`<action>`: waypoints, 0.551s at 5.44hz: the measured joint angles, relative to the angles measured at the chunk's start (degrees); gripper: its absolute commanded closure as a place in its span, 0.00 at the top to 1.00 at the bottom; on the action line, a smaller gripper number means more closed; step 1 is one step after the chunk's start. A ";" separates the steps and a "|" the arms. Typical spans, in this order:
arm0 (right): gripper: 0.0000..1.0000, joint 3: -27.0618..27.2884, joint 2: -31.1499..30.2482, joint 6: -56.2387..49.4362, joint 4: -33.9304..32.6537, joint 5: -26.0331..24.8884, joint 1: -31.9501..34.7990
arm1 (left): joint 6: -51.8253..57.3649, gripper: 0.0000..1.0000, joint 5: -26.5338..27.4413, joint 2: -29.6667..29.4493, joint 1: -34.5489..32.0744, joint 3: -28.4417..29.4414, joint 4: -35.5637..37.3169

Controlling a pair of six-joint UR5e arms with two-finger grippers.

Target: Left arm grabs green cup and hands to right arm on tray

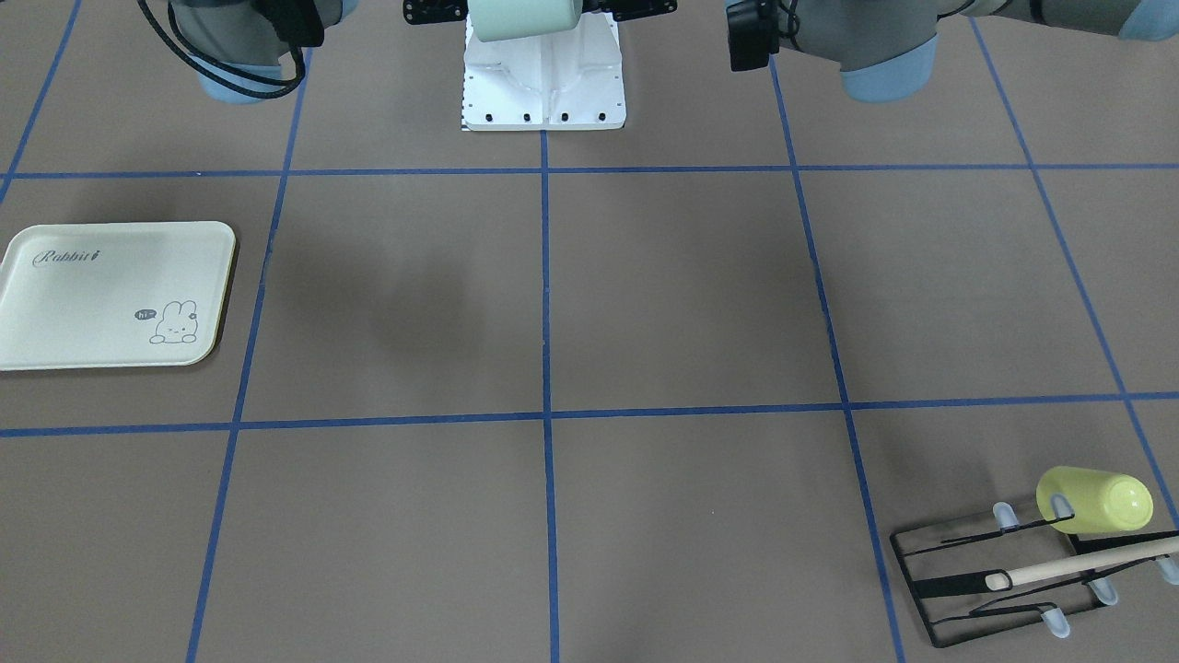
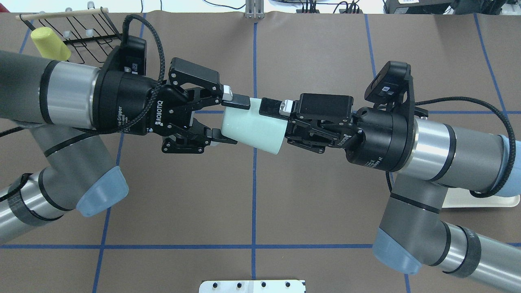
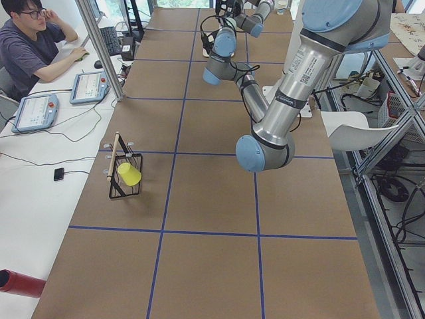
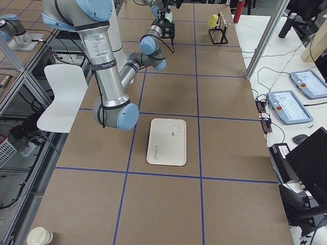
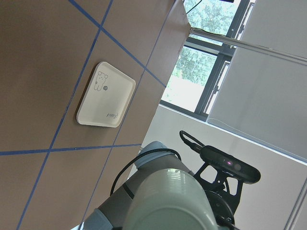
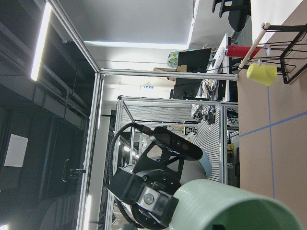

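I saw the green cup (image 2: 254,126) held on its side above the desk (image 1: 682,295), between the two tools and well apart from the tray (image 1: 110,295). The left tool (image 2: 230,121) had its fingers spread wide, pressed against either side of the cup's base; the right tool (image 2: 276,116) was open nearly as wide, closing on the wall at the rim. The left arm (image 2: 69,93) and right arm (image 2: 447,146) reached roughly level toward each other
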 measured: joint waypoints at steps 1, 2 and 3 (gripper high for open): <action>0.13 0.02 0.01 0.00 -0.05 0.27 -0.01 | 0.00 0.00 -0.01 0.00 0.00 0.00 0.00; 0.00 0.03 0.01 -0.03 -0.07 1.02 0.03 | 0.00 0.50 -0.05 0.00 0.00 0.00 0.00; 0.00 0.02 0.01 -0.07 -0.10 1.69 0.12 | 0.00 1.00 -0.09 0.00 0.03 0.02 0.00</action>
